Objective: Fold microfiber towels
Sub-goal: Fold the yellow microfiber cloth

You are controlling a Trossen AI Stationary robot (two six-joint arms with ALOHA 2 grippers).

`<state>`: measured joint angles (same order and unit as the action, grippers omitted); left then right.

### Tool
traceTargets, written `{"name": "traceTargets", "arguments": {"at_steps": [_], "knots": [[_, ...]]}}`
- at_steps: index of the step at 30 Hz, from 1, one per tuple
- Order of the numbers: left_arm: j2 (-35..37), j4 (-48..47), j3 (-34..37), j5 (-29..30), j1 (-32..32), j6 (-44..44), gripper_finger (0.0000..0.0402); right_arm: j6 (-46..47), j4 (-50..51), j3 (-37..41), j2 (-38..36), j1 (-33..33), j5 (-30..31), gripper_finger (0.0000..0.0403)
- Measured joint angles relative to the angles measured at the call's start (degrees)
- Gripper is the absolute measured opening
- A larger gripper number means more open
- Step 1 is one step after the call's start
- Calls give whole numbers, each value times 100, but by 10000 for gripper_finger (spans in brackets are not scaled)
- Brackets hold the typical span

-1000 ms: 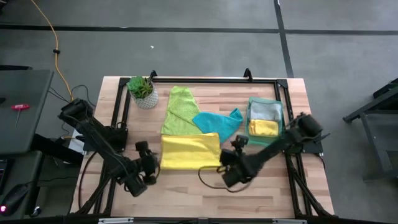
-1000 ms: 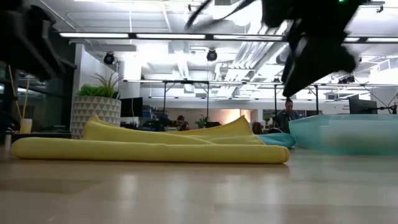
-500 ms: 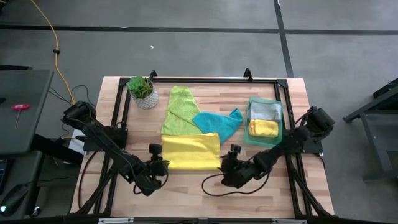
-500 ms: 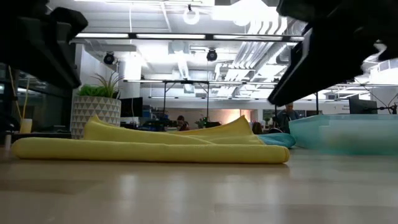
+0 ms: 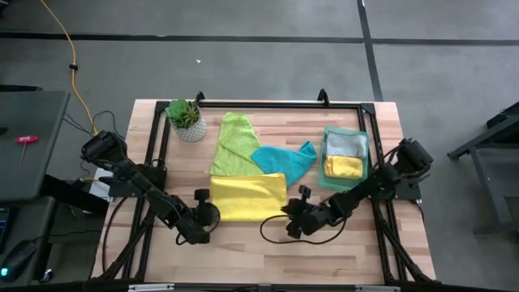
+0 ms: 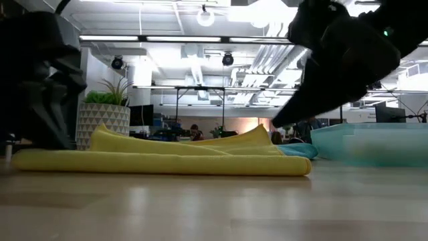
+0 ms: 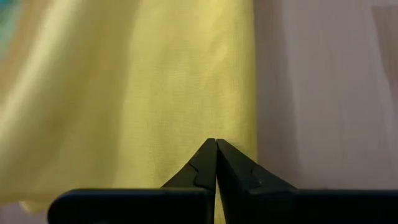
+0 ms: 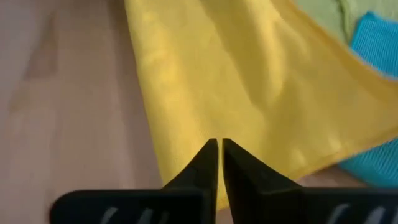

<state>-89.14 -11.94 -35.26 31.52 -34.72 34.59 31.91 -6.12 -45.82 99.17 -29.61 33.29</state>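
Observation:
A yellow towel (image 5: pixel 247 197), folded into a flat rectangle, lies on the wooden table near its middle. My left gripper (image 5: pixel 211 215) is shut at the towel's near left corner. My right gripper (image 5: pixel 289 217) is shut at its near right corner. Each wrist view shows shut fingertips over yellow cloth, for the left gripper (image 7: pixel 216 142) and the right gripper (image 8: pixel 219 142). Behind it lie a lime green towel (image 5: pixel 233 142) and a teal towel (image 5: pixel 284 156), both spread loosely on the table. My left gripper is shut just above the yellow towel close to its near left corner (image 7: pixel 239 140), coming in slanted from the near left side. The fingers hide how many layers lie there. The towel lies flat on the table. My right gripper hovers just above the yellow towel close to its near right corner (image 8: pixel 193 140), slanting in from the near right side. The corner itself is hidden under the fingers, so the layers do not show. The towel rests flat on the table.
A translucent green tray (image 5: pixel 369 154) at the right holds a folded grey towel (image 5: pixel 345 143) and a folded yellow one (image 5: pixel 345 167). A potted plant (image 5: pixel 185 118) stands at the far left. Bare wood lies along the near edge.
Both grippers have come down to the yellow towel's near edge. The left one moved toward the table's right, the right one toward the near edge and left. Both have shut. The towel lies as before.

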Motion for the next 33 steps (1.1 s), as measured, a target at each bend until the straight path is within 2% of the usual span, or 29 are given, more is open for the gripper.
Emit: {"name": "traceTargets", "arguments": {"at_steps": [6, 10, 14, 19, 27, 33], "knots": [[-28, 100, 8, -368, -126, 305, 0, 387, -165, -70, 637, 7, -384, 5], [-28, 106, 6, -755, -342, 635, 0, 410, -380, -375, 1095, -27, -429, 3], [-28, -1, 4, -832, -676, 972, 0, 306, -348, -718, 1324, -110, -541, 1], [-12, -372, -5, -843, -1035, 1429, 0, 275, 31, -1118, 1352, -270, -837, 0], [7, -583, -12, -778, -1334, 1692, 0, 516, 1107, -1626, 1352, -498, -674, 0], [-15, -1053, -440, -1214, -1342, 1509, 0, 101, 1454, -2006, 1347, -544, -635, 0]]}}
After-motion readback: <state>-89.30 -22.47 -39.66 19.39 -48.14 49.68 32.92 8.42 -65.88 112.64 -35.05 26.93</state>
